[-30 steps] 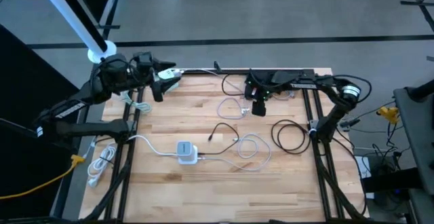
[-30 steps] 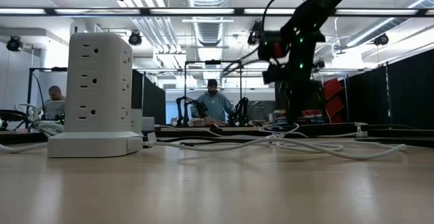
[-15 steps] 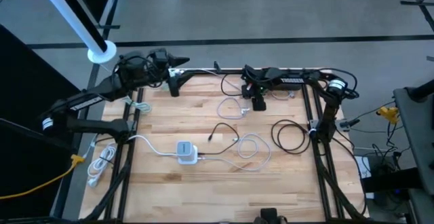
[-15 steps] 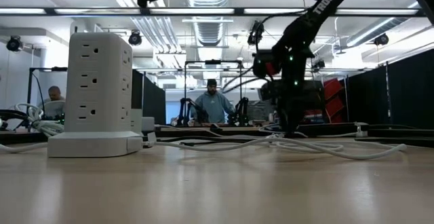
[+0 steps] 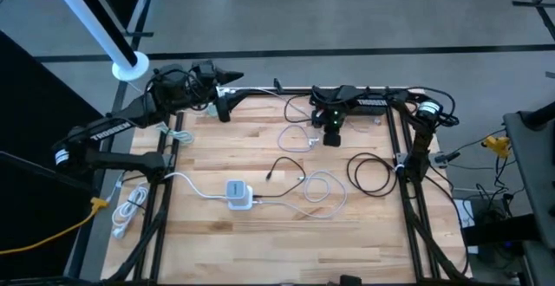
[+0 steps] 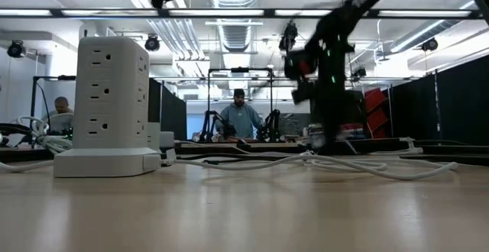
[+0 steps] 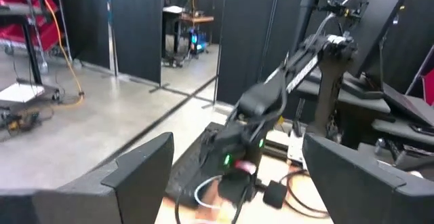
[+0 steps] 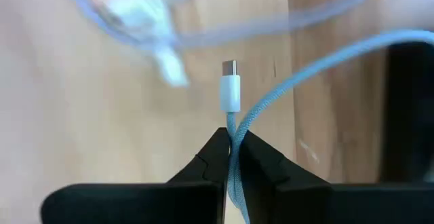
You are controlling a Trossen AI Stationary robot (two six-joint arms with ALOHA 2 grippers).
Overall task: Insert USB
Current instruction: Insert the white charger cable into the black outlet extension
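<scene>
Wood table: pale butcher-block table (image 5: 260, 243) carrying everything, strewn with loose white and black cables.
Power tower: white upright multi-socket power tower on a flat white base (image 5: 238, 194), standing toward the table's near side, left of centre; in the low view (image 6: 111, 107) its socket faces show plainly, though which ports are USB I cannot make out.
Left arm: dark, waiting over the far left corner, its left claw (image 5: 224, 111) spread wide apart and empty; in the left wrist view (image 7: 237, 183) both fingers stand well apart with nothing between them.
Right arm: dark, reaching along the far edge, its right claw (image 5: 331, 135) low over the table at far centre.
Right claw state: fingers together, clamped on the light-blue braided cable (image 8: 271, 108) just behind its plug.
Task's thing: white USB-C plug with a small metal tip (image 8: 230, 87), standing straight out ahead of the right claw (image 8: 232, 157), clear of the wood.
Long axis: the plug lies in line with the fingers, tip leading, so it points wherever the claw points.
Deciding relation: the tower sits nearer and to the left of the held plug, well apart from it, with loops of white cable between.
Nearer arm: neither is close to the tower; only the right one carries the plug.
Judgement: the plug looks ready for carrying; it must travel toward the near left and turn its tip to face a socket.
</scene>
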